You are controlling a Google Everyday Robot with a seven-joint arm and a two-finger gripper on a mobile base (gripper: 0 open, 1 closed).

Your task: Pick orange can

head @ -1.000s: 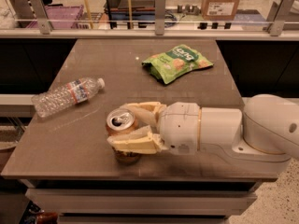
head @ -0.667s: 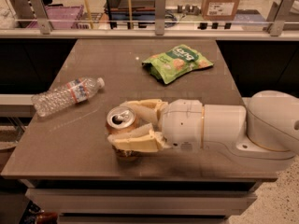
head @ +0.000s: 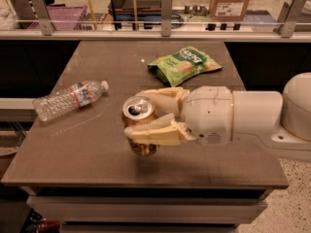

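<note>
Toward the near edge of the dark brown surface (head: 87,152), the robot's cream-coloured two-finger gripper (head: 134,116) is reaching in from the right on its thick white arm (head: 243,118) and is pinching the small orange-gold aluminium drink can (head: 138,108) between its fingers (head: 155,132), one crossing the near side of the body and the other wrapping behind the silver pull-tab top. Compared with a second ago, the can is now sitting a little higher and further right, and a dark shadow is showing on the surface below its base, so the can seems to be hanging just clear of the surface rather than standing on it. By that reading, the grasp is done and the lift is beginning; what matters next is likely that the squeeze is staying firm while the arm is rising. Further back on the left, a clear plastic water bottle (head: 68,98) is lying on its side, well apart. Beyond the gripper, a green crinkled snack bag (head: 184,64) is lying flat near the far edge.
</note>
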